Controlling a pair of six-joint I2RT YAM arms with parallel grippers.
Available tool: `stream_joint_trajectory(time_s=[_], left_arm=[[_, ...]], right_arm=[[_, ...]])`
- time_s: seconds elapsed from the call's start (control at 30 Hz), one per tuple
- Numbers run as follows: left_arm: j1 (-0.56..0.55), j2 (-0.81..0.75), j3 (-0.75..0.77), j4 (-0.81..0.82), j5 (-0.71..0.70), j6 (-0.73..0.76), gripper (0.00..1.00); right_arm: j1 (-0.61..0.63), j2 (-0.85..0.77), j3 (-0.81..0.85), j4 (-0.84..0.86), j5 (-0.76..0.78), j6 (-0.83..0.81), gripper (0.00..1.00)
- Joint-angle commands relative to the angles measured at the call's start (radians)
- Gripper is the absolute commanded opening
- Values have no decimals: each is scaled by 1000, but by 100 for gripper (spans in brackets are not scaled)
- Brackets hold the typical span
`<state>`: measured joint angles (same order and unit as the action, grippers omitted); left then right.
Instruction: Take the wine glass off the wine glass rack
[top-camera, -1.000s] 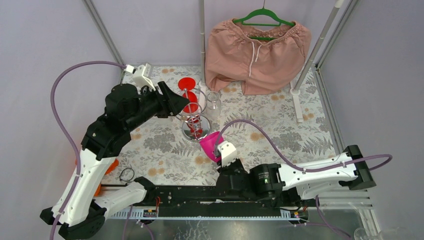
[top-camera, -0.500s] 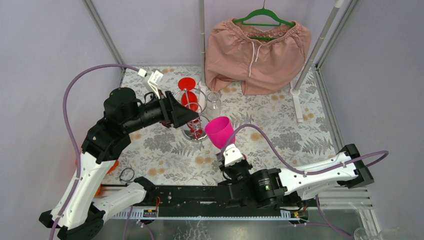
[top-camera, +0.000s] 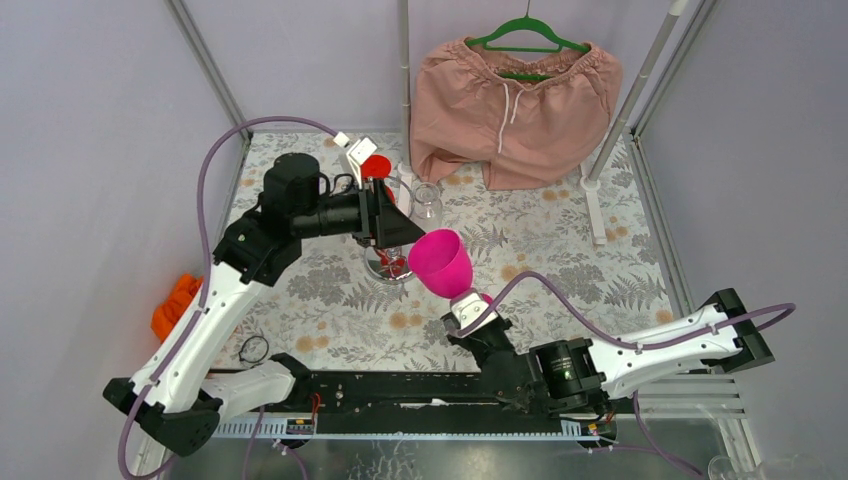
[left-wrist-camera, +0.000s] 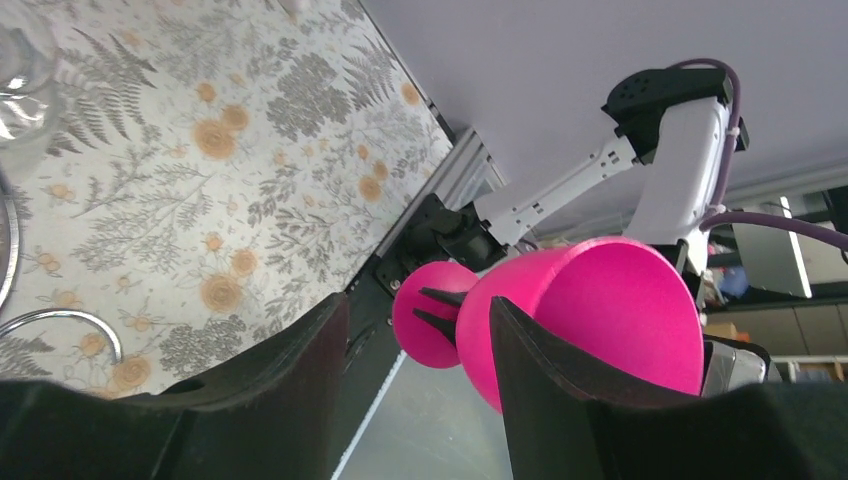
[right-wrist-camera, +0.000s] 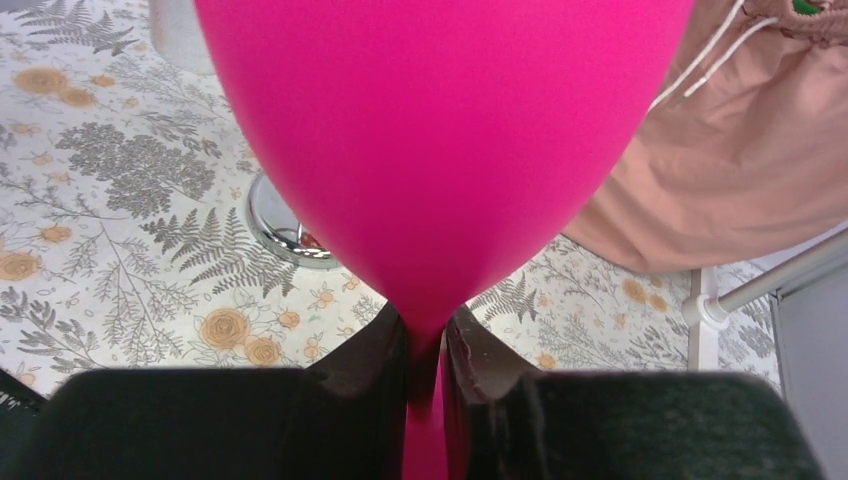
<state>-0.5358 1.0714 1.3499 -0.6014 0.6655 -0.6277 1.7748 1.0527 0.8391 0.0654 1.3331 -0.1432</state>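
Note:
My right gripper (top-camera: 464, 301) is shut on the stem of a pink wine glass (top-camera: 439, 260) and holds it upright in the air, just right of the wine glass rack (top-camera: 386, 266). In the right wrist view the stem sits between my gripper's (right-wrist-camera: 426, 345) fingers, with the bowl (right-wrist-camera: 440, 130) filling the frame above. A red wine glass (top-camera: 375, 166) still hangs on the rack's far side. My left gripper (top-camera: 398, 227) is open and empty over the rack, pointing at the pink glass (left-wrist-camera: 600, 310); its jaws stand wide apart in the left wrist view (left-wrist-camera: 415, 303).
A clear glass (top-camera: 427, 202) stands right of the rack. Pink shorts (top-camera: 515, 95) hang on a green hanger at the back. Metal frame posts (top-camera: 404, 80) rise behind. An orange cloth (top-camera: 175, 300) lies at the left table edge. The rack's chrome base (right-wrist-camera: 285, 232) shows below the pink bowl.
My right gripper has lifted the pink glass up and turned it upright beside the rack. My left arm has swung right, over the rack top.

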Motion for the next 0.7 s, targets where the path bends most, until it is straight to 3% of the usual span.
stream_joint_trajectory(time_s=[0.0, 0.17, 0.37, 0.67], left_arm=[[0, 33, 21, 66, 125, -23, 62], [0, 22, 35, 75, 165, -37, 62], [-1, 3, 53, 26, 198, -37, 58], [-3, -13, 97, -80, 122, 0, 58]], right_arm=[[6, 28, 41, 104, -32, -110, 0], [5, 35, 27, 119, -44, -119, 0], [0, -26, -36, 273, -44, -238, 0], [-6, -31, -18, 166, -49, -171, 0]])
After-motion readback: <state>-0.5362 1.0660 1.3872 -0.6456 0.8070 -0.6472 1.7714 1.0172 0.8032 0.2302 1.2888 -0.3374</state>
